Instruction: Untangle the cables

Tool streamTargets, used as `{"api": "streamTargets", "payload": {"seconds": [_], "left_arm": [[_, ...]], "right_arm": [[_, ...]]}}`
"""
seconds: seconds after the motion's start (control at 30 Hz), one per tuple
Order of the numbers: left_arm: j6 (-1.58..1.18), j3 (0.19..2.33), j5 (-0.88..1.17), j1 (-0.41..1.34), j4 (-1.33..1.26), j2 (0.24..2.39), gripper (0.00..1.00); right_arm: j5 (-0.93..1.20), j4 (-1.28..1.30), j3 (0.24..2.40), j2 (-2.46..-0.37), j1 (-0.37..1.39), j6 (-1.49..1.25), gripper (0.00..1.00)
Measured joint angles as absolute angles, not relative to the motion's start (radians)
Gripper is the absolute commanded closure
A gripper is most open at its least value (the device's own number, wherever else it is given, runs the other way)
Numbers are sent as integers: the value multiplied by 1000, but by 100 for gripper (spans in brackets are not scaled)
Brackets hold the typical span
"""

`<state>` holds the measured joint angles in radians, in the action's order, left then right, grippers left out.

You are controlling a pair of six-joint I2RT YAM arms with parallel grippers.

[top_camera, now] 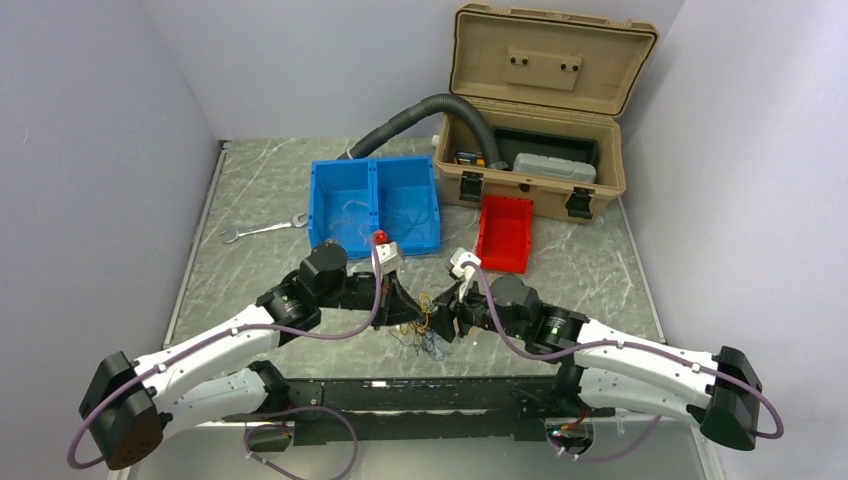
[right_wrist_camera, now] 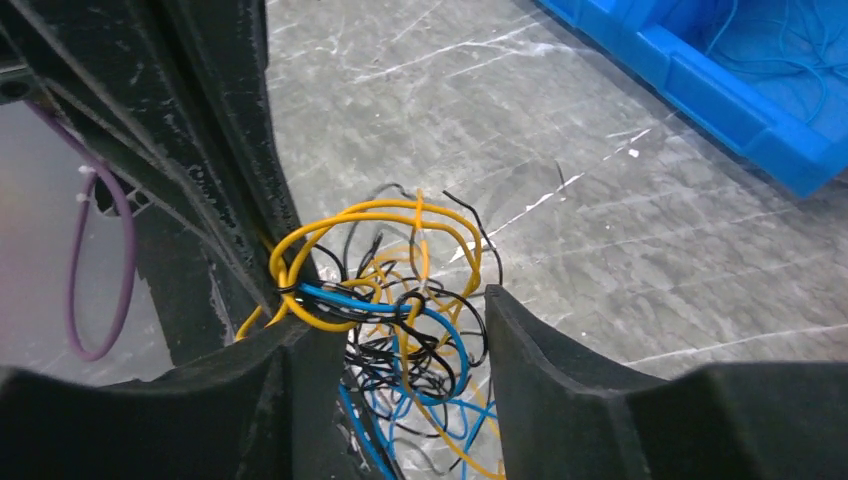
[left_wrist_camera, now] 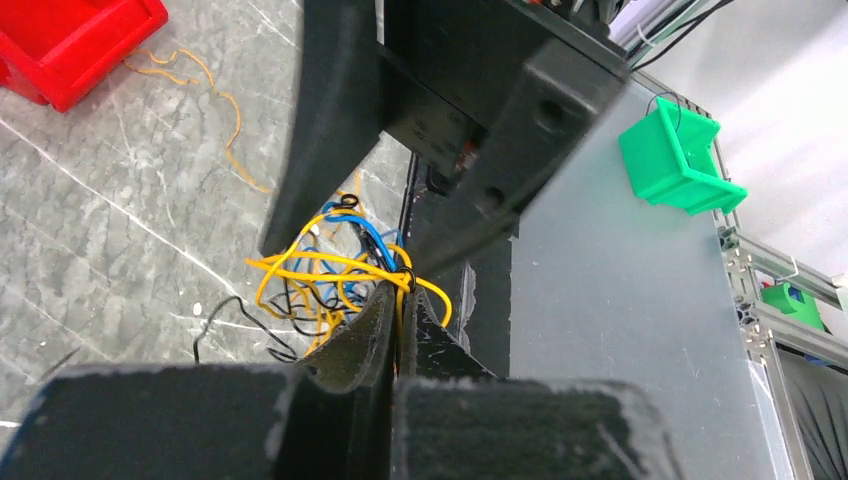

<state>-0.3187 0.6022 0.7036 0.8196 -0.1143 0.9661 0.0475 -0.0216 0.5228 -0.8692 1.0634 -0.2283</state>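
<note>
The cables (top_camera: 424, 335) are a tangled clump of yellow, blue and black wires near the table's front edge, between my two grippers. My left gripper (left_wrist_camera: 403, 285) is shut on a yellow wire of the clump (left_wrist_camera: 330, 270) and pinches it at the fingertips; in the top view it (top_camera: 408, 303) is at the clump's left. My right gripper (right_wrist_camera: 400, 310) is open, its fingers on either side of the tangle (right_wrist_camera: 400, 330), which hangs partly lifted off the table. In the top view it (top_camera: 445, 312) faces the left gripper closely.
A blue two-compartment bin (top_camera: 375, 205) with thin wires in it, a red bin (top_camera: 505, 232), a tan toolbox (top_camera: 540, 110) and a grey hose (top_camera: 420, 115) stand behind. A wrench (top_camera: 262, 230) lies at the left. A loose orange wire (left_wrist_camera: 215, 110) lies near the red bin (left_wrist_camera: 70, 45).
</note>
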Motion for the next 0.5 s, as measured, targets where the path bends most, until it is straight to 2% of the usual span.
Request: {"api": "streamTargets", "payload": {"seconds": [0.07,0.13,0.17,0.23,0.3,0.37,0.5], "left_arm": [[-317,606,712,820,-117,976,92],[-317,607,714,820,-118,981,77],[-316,607,711,820,-115,981,70],[-312,607,687,821,-109,977,43],[-315,607,624,824,-93,959,25],[-319,603,549,824,-83,924,16],[-332,569,407,824,-86,835,12]], "right_arm": [[59,-39,510,-859,1064,-229,79],[59,-41,504,-849,1068,-228,96],[52,-41,501,-842,1068,-232,100],[21,-43,497,-823,1068,-243,100],[-58,-42,495,-793,1068,-268,100],[-142,-34,496,-765,1068,-299,100],[-289,53,524,-744,1067,-374,100]]}}
